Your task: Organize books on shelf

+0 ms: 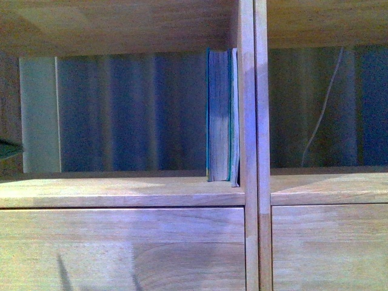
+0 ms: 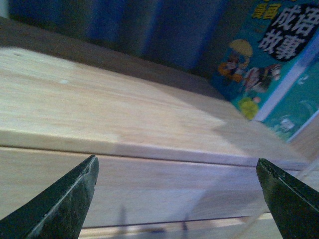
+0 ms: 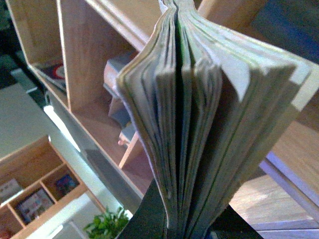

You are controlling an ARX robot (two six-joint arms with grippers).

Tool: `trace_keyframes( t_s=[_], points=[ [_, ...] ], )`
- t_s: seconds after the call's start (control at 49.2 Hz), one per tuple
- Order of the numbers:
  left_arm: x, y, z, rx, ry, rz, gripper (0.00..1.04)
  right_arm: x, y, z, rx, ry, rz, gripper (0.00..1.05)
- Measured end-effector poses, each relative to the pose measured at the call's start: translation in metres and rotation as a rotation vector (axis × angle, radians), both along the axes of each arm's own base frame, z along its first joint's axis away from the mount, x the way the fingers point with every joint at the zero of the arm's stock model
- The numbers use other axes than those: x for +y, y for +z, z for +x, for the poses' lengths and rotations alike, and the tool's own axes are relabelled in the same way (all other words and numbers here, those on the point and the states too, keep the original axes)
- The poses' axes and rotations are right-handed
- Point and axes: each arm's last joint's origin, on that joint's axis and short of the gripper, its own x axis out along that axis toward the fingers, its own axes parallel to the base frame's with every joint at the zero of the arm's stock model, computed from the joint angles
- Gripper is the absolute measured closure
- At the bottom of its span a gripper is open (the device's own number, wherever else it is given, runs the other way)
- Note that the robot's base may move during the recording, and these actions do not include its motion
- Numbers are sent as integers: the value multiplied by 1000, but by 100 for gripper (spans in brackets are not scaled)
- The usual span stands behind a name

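**Books: 2 teal books [image 1: 221, 115] shelved, paperback [image 3: 199, 99] in hand**

Progress, by my read: approx. two of three done. The teal books stand upright in the shelf [image 1: 121, 191], left compt, pressed against the divider [image 1: 253, 121]. Their page edges look to face out.

Left to do: the paperback. It rises out of the right end effector [image 3: 187, 226], which looks clamped on its lower edge as far as the right wrist view shows. It's held off the shelf, w/ shelving visible beyond it, & doesn't appear in the front view. It prob. belongs next to the teal books.

The left end effector [image 2: 175, 162] has its fingers spread wide w/ nothing between them. It hovers before the front edge of the shelf board. The teal books are off to one side, cartoon cover & Chinese title showing.

Looks: the teal books are tall, tight & square to the board. The paperback's pale pages splay into loose fans w/ a dark gap down the middle, so it reads as floppy. I'd expect it to sag or spread once released unless leaned on its neighbours.
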Motion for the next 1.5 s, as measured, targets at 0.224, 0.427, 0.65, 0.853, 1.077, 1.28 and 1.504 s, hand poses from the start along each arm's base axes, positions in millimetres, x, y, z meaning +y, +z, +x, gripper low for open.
trace_keyframes(
  t_s=[0.224,0.427,0.65,0.853,1.077,1.28,1.504],
  points=[
    [-38,40,27,13,-280,-207,7,19,-1,23,-10,4,-57,97],
    [-86,68,29,2,-492,-318,7,38,-7,72,46,-22,-58,97],
    [-119,67,30,58,-595,-396,7,72,-11,105,79,5,-49,97],
    [-136,70,25,53,-661,-428,7,103,-16,105,88,65,-58,97],
    [-146,69,18,43,-710,-444,7,140,-20,93,78,191,-97,97],
    [-142,71,18,31,-689,-459,22,145,-20,83,90,235,-53,97],
    [-137,74,15,-5,-699,-478,52,156,-18,74,107,291,-54,97]
  ],
)
